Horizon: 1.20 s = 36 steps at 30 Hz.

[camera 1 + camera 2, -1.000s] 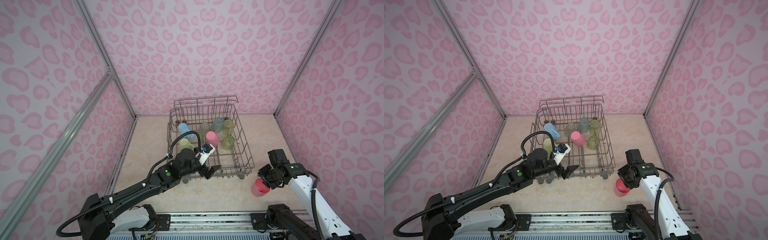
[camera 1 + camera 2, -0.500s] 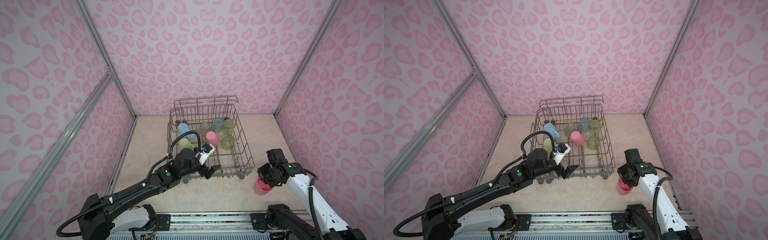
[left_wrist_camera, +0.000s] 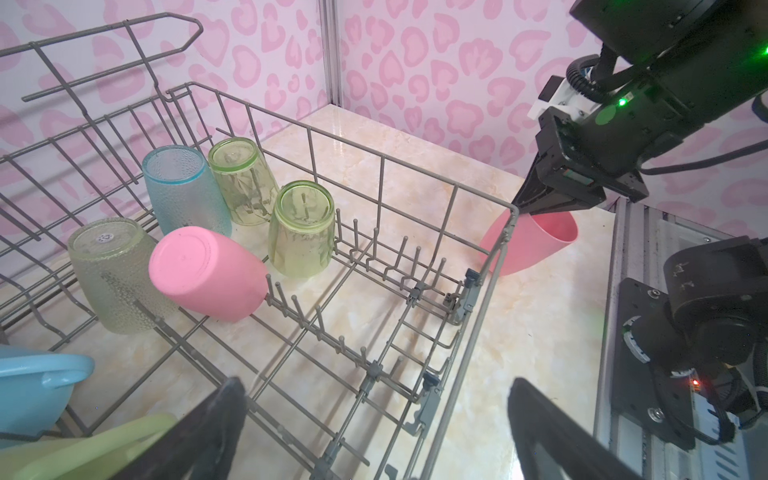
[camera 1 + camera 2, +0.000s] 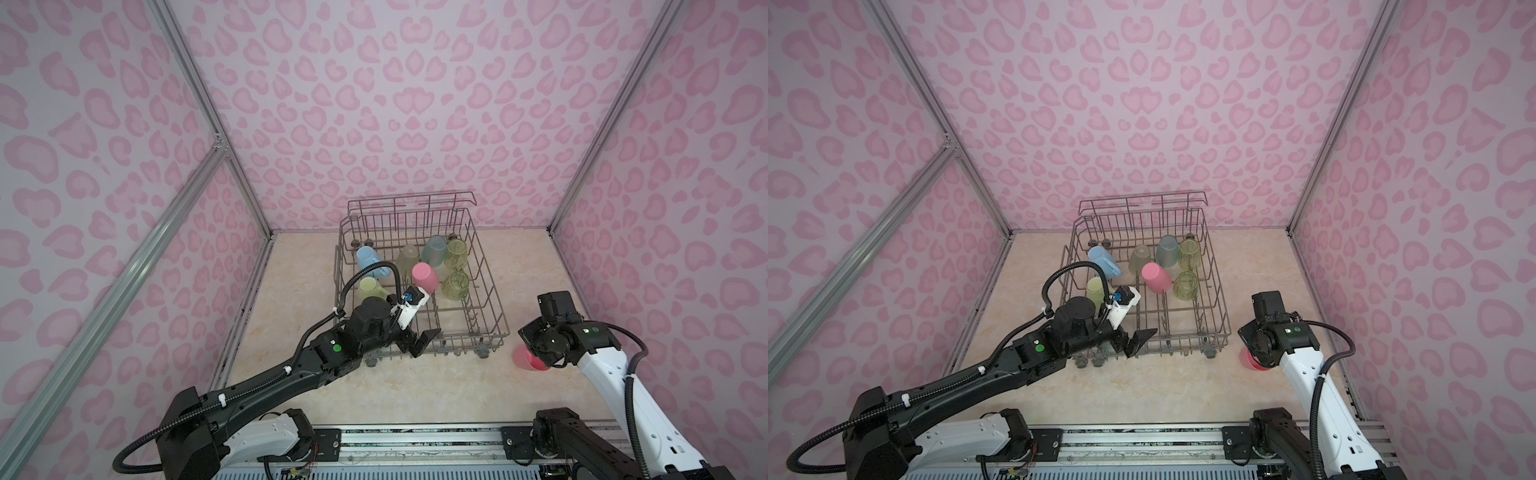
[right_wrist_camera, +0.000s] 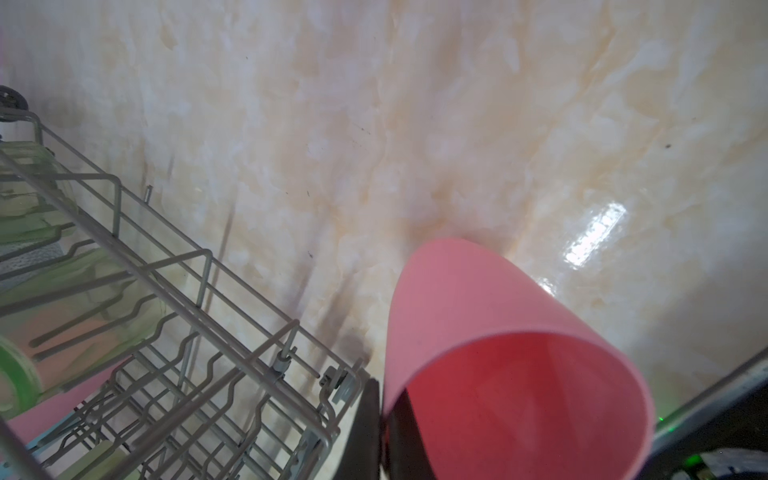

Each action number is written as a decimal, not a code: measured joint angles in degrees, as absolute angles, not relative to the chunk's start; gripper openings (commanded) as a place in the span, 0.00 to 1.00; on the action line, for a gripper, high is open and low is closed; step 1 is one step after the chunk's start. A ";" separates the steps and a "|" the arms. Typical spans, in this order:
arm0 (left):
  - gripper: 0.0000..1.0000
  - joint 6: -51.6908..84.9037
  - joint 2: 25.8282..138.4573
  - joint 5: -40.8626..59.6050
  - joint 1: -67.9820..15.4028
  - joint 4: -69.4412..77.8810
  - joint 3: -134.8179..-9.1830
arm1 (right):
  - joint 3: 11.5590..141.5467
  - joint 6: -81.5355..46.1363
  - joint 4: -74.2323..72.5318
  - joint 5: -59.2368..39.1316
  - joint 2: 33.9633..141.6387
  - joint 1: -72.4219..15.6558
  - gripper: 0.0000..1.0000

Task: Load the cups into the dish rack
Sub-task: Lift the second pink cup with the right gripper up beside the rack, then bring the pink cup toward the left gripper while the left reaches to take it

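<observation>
**Even light, one glare spot**

Both top views are bright and sharp, slightly darker at the corners. Rack point(image 3: 381, 183) wires throw faint shadows on the desk point(image 3: 540, 332) in the left wrist view. The right wrist view shows white glare (striped, rectangular) on the desk and a soft, blurred cup point(image 5: 478, 311) rim.

In both top views the right arm point(image 4: 559, 338) covers most of the pink tumbler point(image 4: 523, 360); the left arm point(image 4: 370, 322) hides part of the pale-yellow mug point(image 4: 368, 286).
</observation>
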<state>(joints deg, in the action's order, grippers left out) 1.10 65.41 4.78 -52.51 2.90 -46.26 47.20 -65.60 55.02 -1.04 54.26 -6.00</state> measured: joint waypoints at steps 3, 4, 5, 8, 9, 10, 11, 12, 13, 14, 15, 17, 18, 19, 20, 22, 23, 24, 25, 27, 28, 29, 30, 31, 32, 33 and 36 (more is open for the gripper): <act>1.00 1.54 65.67 4.08 -52.51 2.83 -46.26 | 49.58 -64.69 55.27 0.73 54.35 -6.00 0.00; 1.00 1.74 65.84 3.75 -52.51 2.76 -46.33 | 50.68 -64.18 55.53 1.58 54.48 -6.00 0.00; 1.00 2.00 66.06 3.31 -52.51 2.66 -46.39 | 51.77 -63.75 55.64 2.28 54.65 -6.00 0.00; 0.98 3.33 66.54 2.57 -52.14 2.11 -47.11 | 55.29 -62.24 55.59 4.95 55.13 -6.00 0.00; 0.99 3.84 66.70 2.81 -51.72 1.87 -47.64 | 56.58 -61.65 55.53 5.89 55.29 -6.00 0.00; 0.98 4.95 66.87 3.03 -51.00 1.69 -48.25 | 57.78 -60.84 55.33 6.68 55.44 -6.00 0.00; 0.98 5.91 66.98 3.05 -50.19 1.52 -48.88 | 58.89 -60.25 55.16 7.38 55.66 -6.00 0.00; 0.98 7.20 67.09 3.25 -49.21 1.39 -49.63 | 60.23 -59.46 55.05 8.14 56.01 -6.00 0.00; 0.98 8.47 67.18 3.75 -48.34 1.39 -50.26 | 61.54 -58.81 54.65 8.97 56.40 -6.00 0.00; 0.98 9.93 67.29 4.49 -47.35 1.41 -50.87 | 62.43 -58.26 54.11 9.43 56.69 -6.02 0.00; 0.98 11.60 67.42 5.08 -46.35 1.41 -51.44 | 63.48 -57.58 53.39 10.02 57.01 -6.24 0.00; 0.98 14.72 67.77 6.17 -45.01 1.30 -52.64 | 64.88 -56.51 51.44 11.44 57.45 -7.11 0.00; 0.98 16.16 68.01 6.63 -44.60 1.10 -53.49 | 65.45 -56.03 50.35 12.38 57.69 -8.12 0.00; 0.98 17.69 68.23 7.11 -44.27 0.97 -54.48 | 66.13 -55.53 49.21 13.34 58.02 -9.47 0.00; 0.98 19.22 68.45 7.60 -43.88 0.93 -55.35 | 66.81 -54.83 47.88 14.39 58.43 -10.98 0.00; 0.98 22.09 68.90 8.47 -43.03 0.71 -56.86 | 68.49 -53.43 45.54 17.23 59.35 -14.57 0.00; 0.98 23.73 69.12 8.93 -42.37 0.32 -57.54 | 69.49 -52.51 44.12 18.81 59.88 -16.75 0.00; 0.98 24.95 69.30 8.99 -41.85 0.14 -58.00 | 70.39 -51.46 42.74 20.34 60.34 -18.68 0.00; 0.98 26.74 69.47 9.15 -41.21 -0.12 -58.54 | 71.31 -50.24 41.15 22.11 60.80 -20.84 0.00; 0.98 29.34 69.54 9.39 -40.32 -0.43 -59.18 | 72.71 -47.46 37.85 25.43 61.56 -24.75 0.00; 0.98 30.63 69.54 9.39 -40.05 -0.47 -59.55 | 73.10 -45.84 35.99 26.87 61.87 -26.65 0.00; 0.98 31.73 69.54 9.47 -39.90 -0.62 -59.92 | 73.28 -44.27 34.09 28.27 62.13 -28.45 0.00; 0.98 32.69 69.60 9.56 -39.59 -0.75 -60.27 | 73.28 -42.70 32.45 29.32 62.26 -29.98 0.00; 0.98 33.87 69.67 10.15 -39.27 -0.80 -60.62 | 72.93 -40.93 30.28 30.15 62.33 -31.59 0.00; 0.98 35.11 69.73 10.24 -38.79 -0.89 -60.90 | 72.23 -39.22 27.83 30.57 62.22 -32.97 0.00; 0.98 36.38 69.73 10.11 -38.28 -1.17 -61.21 | 71.16 -37.67 25.28 30.50 61.95 -34.04 0.00; 0.98 40.32 69.69 10.02 -36.80 -2.04 -61.67 | 66.63 -33.47 17.26 28.05 60.95 -36.03 0.00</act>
<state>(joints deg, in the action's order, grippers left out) 40.32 69.69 10.02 -36.80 -2.04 -61.67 66.63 -33.47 17.26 28.05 60.95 -36.03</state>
